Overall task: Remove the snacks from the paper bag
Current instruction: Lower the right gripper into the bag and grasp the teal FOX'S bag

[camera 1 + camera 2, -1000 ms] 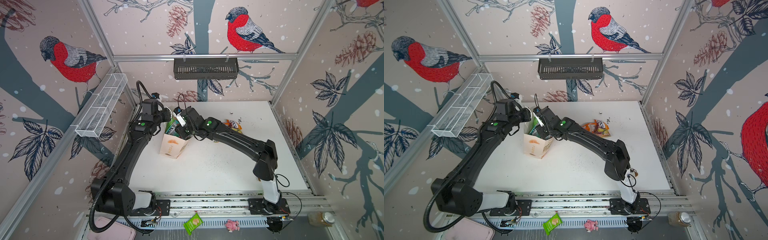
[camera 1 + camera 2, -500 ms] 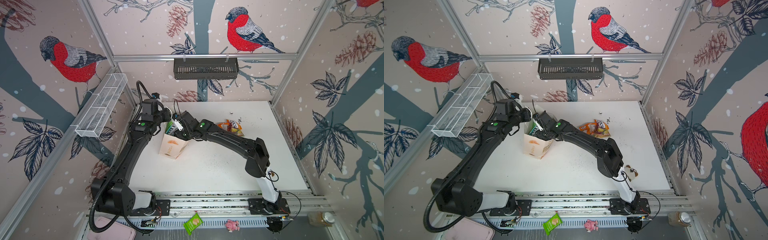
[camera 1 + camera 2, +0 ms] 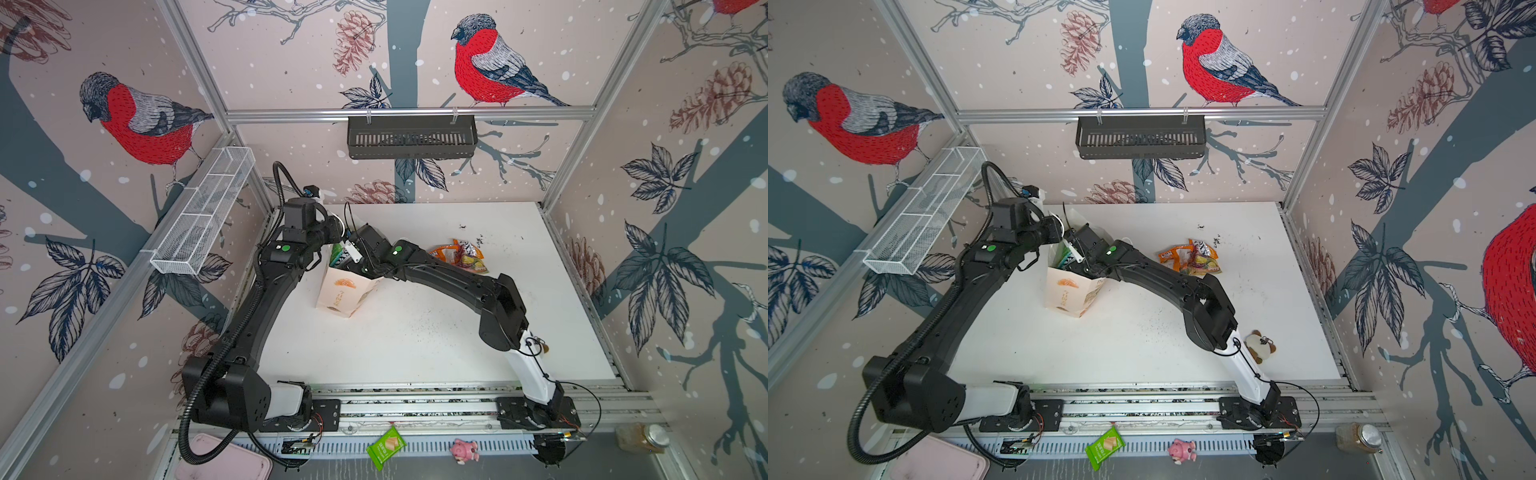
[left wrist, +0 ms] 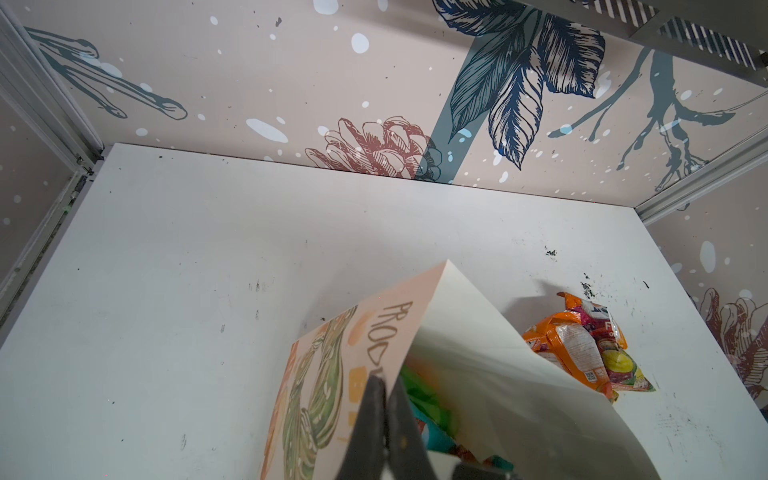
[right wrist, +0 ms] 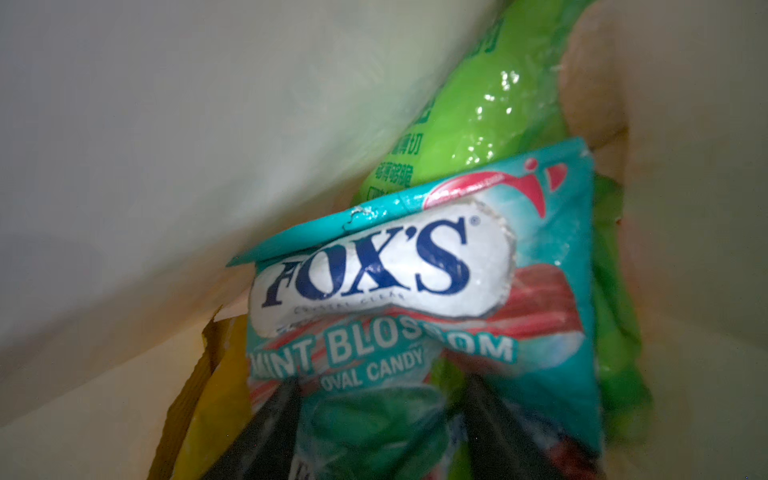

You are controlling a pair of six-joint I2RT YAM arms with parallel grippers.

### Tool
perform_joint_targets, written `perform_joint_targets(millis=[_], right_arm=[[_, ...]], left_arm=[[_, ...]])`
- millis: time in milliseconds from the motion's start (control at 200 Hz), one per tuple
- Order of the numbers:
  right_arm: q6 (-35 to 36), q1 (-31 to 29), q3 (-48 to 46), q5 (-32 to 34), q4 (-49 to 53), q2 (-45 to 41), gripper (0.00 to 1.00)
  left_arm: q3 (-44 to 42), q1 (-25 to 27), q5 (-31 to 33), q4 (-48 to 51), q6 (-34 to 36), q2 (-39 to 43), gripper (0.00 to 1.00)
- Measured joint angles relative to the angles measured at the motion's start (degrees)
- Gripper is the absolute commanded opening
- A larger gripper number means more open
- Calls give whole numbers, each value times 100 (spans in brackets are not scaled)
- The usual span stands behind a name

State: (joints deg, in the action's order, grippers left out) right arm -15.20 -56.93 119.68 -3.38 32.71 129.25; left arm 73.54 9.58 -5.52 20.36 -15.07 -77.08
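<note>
Standing bag (image 3: pixel 337 291), maybe three snacks (image 5: pixel 415 270) inside

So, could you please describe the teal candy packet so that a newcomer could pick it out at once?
Find the printed paper bag standing left of centre on the white table. Inside it, in the right wrist view, foil packets crowd together. The teal packet overlaps a bright green packet, and alone bears FOX'S in blue letters on a white oval.

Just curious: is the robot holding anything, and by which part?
The left gripper pinches the paper bag by its top rim. The right gripper, fingers apart around the teal candy packet inside, shows no hold.
</note>
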Motion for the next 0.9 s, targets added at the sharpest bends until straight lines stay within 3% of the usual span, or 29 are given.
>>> perform_joint_targets(millis=[165, 440, 650, 901], right_arm=[[0, 4, 109, 39, -63, 170, 62], [-7, 15, 162, 96, -85, 236, 26], [-11, 44, 166, 105, -98, 238, 10], [-107, 50, 157, 160, -28, 140, 1]], left_arm=[[0, 0, 2, -24, 0, -11, 0], [0, 0, 0, -37, 0, -22, 0], [0, 0, 0, -37, 0, -22, 0], [0, 0, -20, -68, -7, -33, 0]])
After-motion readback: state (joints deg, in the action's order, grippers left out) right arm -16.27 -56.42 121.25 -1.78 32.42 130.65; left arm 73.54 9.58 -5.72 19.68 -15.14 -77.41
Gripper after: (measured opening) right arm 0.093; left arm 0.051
